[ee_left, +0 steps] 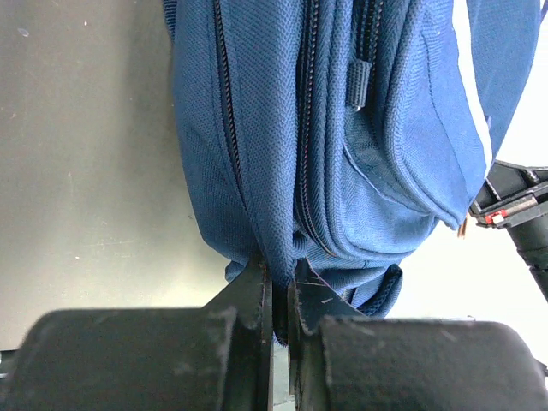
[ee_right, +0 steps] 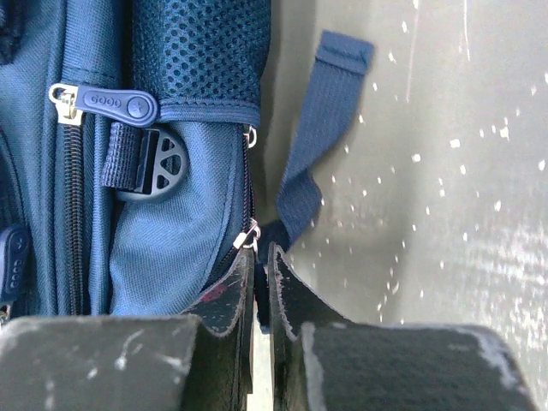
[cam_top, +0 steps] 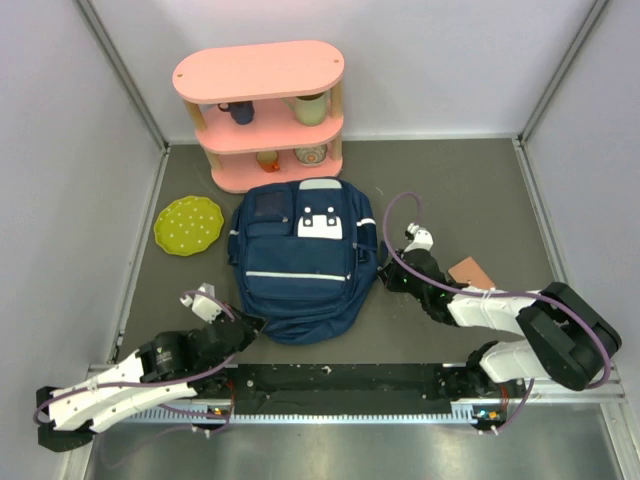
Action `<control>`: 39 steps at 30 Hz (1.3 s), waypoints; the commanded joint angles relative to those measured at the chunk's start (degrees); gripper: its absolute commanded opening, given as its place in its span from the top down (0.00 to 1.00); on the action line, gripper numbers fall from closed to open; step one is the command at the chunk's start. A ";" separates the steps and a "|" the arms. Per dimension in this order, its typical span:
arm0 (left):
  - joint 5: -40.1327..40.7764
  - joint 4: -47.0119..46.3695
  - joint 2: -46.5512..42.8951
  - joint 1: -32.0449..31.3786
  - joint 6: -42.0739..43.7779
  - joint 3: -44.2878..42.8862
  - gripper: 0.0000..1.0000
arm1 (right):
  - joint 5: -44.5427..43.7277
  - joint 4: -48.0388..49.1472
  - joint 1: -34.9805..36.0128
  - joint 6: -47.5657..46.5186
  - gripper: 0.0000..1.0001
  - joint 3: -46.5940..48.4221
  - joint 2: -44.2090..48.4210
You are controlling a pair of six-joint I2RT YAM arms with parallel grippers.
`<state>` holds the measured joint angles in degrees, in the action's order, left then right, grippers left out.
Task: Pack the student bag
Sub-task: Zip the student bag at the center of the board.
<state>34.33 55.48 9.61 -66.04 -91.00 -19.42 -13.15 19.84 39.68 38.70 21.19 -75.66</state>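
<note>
**Packing barely begun**

The large navy blue fabric student bag [cam_top: 303,262] lies flat mid-tabletop [cam_top: 450,180], zips seemingly closed. The left gripper [ee_left: 279,287] pinches its corner fabric; the right gripper [ee_right: 261,278] is clamped at its side zip. Opening and filling remain.

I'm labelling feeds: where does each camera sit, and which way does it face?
Top external: overhead behind the bases, looking down at the table; left arm and right arm show.
Left wrist: looks past the left gripper at the student bag's corner.
Right wrist: looks past the right gripper at the bag's side.
All share the bag.
</note>
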 commanded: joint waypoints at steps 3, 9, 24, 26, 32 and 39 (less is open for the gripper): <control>9.44 9.29 -2.40 0.91 0.47 -2.82 1.00 | 2.99 13.91 -11.28 -11.61 1.00 2.44 -4.92; 8.57 8.07 -1.78 0.83 2.58 -2.99 1.00 | 17.09 14.18 -13.67 -21.73 1.00 6.23 -6.88; -4.24 -18.79 22.45 5.64 31.39 -8.18 1.00 | 6.23 -2.14 -0.42 -10.40 1.00 -8.71 27.79; -8.12 -21.89 24.22 9.42 36.04 -7.65 1.00 | 3.49 -7.41 2.49 -10.40 1.00 -9.59 33.35; -20.60 -33.85 28.27 26.82 44.23 -6.33 0.79 | 3.65 -17.72 8.65 -5.39 1.00 -12.40 44.02; -29.13 -35.98 30.03 30.09 42.84 -8.53 0.01 | 3.56 -12.37 9.36 -3.19 1.00 -10.39 30.15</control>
<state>12.62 29.63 39.94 -35.86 -48.66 -24.82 -9.93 2.98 48.14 32.97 8.19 -39.00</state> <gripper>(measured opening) 0.980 0.029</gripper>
